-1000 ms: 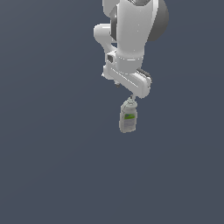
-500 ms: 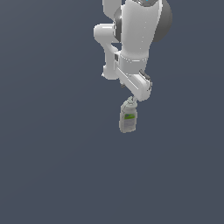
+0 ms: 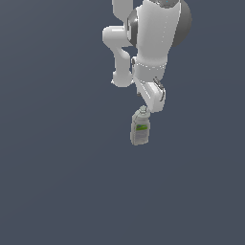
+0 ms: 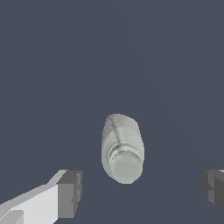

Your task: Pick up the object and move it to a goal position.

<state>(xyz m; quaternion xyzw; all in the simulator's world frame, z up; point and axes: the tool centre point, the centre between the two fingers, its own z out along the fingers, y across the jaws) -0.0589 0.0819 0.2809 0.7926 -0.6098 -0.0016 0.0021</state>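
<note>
The object is a small pale grey-white bottle (image 3: pixel 140 130) with a green-and-white label, resting on the dark grey surface just below the arm's hand in the exterior view. In the wrist view the bottle (image 4: pixel 122 148) is seen cap-first, its capped neck pointing toward the camera. My gripper (image 4: pixel 142 190) is open wide, with one grey fingertip (image 4: pixel 70 192) on one side of the bottle and the other at the frame's edge (image 4: pixel 213 189). Neither finger touches the bottle. In the exterior view the gripper (image 3: pixel 149 104) is mostly hidden by the white hand, close over the bottle's cap.
The white arm (image 3: pixel 153 43) fills the upper middle of the exterior view. A plain dark grey surface (image 3: pixel 57 182) lies all around, with no other object showing.
The hand has moved slightly toward the exterior view's right and down, closer to the bottle's cap. The bottle has not moved.
</note>
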